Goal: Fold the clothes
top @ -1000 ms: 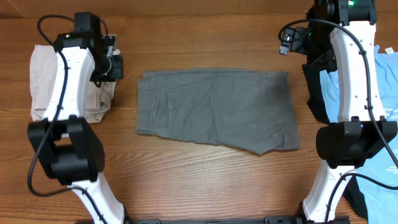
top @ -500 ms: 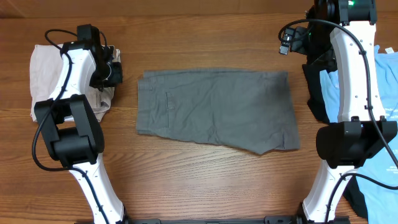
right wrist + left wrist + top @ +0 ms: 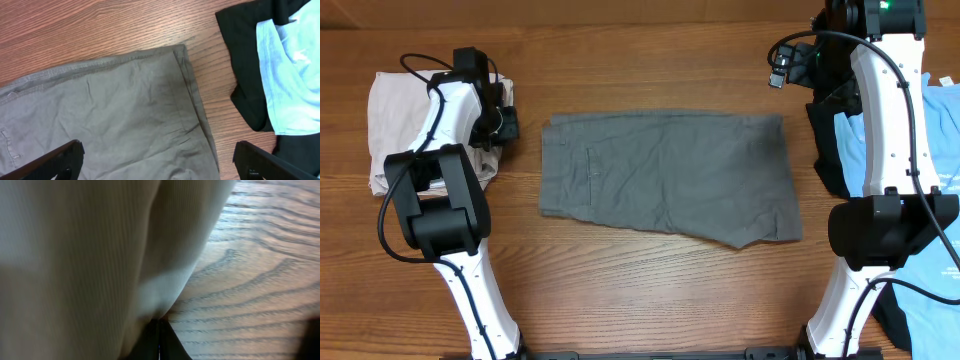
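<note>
Mid-grey shorts [image 3: 665,175] lie spread flat in the middle of the table, with a slit pocket [image 3: 590,170] near their left end. Folded beige shorts [image 3: 395,105] sit at the far left. My left gripper [image 3: 503,125] hangs at their right edge. In the left wrist view its shut fingertips [image 3: 160,337] touch the beige cloth [image 3: 75,255] where it meets the wood. My right gripper [image 3: 160,162] is open and empty above the grey shorts' [image 3: 110,115] back right corner.
A black garment [image 3: 825,150] and a light-blue T-shirt [image 3: 940,150] are heaped at the right edge, beside the right arm [image 3: 880,100]. In the right wrist view the black garment [image 3: 245,50] lies just right of the grey shorts' corner. Bare wood runs along the front.
The left arm has folded up, its elbow drawn toward the back. Its gripper has slid a little nearer along the beige shorts' right edge. The right arm and grey shorts have not moved.
</note>
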Robot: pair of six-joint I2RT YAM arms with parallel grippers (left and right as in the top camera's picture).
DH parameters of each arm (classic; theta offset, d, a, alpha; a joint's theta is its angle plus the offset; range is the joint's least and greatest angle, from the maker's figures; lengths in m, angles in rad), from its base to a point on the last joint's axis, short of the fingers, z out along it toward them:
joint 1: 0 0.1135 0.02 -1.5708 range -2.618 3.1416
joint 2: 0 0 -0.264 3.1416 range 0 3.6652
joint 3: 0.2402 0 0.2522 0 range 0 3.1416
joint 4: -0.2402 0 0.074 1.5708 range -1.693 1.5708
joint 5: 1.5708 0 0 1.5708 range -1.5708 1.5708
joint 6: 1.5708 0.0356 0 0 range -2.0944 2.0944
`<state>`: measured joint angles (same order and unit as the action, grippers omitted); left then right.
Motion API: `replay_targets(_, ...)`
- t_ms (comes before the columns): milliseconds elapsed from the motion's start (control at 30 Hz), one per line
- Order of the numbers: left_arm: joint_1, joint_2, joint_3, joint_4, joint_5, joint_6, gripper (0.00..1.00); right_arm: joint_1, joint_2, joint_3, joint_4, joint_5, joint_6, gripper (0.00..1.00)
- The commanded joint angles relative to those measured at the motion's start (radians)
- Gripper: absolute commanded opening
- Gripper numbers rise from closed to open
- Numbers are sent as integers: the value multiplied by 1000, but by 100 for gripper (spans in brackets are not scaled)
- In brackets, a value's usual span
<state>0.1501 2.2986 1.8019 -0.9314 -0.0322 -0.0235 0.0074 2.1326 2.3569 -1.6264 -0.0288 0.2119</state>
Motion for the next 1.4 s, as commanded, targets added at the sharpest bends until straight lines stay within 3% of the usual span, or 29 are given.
replay_targets(0, 2, 18, 13, 10, -150, -18, 4, 3, 1, 7, 1, -2, 1, 100)
replay_targets(233, 11, 18, 13, 34, -171, -18, 4, 3, 1, 7, 1, -2, 1, 100)
replay_targets(400, 11, -19, 22, 58, -26, -18, 4, 3, 1, 7, 1, -2, 1, 100)
replay_targets(500, 0, -93, 61, 53, 88, -46, 4, 3, 1, 7, 1, -2, 1, 100)
replay_targets(800, -67, -328, 79, -90, 121, -196, 6, 3, 1, 7, 1, -2, 1, 100)
replay_targets(1033, -105, -300, 64, -224, 217, -163, 24, 3, 1, 7, 1, -2, 1, 100)
replay_targets(1133, -105, -248, 56, -223, 237, -163, 41, 3, 1, 7, 1, -2, 1, 100)
replay_targets(1367, -107, -150, 56, -183, 244, -68, 51, 3, 1, 7, 1, -2, 1, 100)
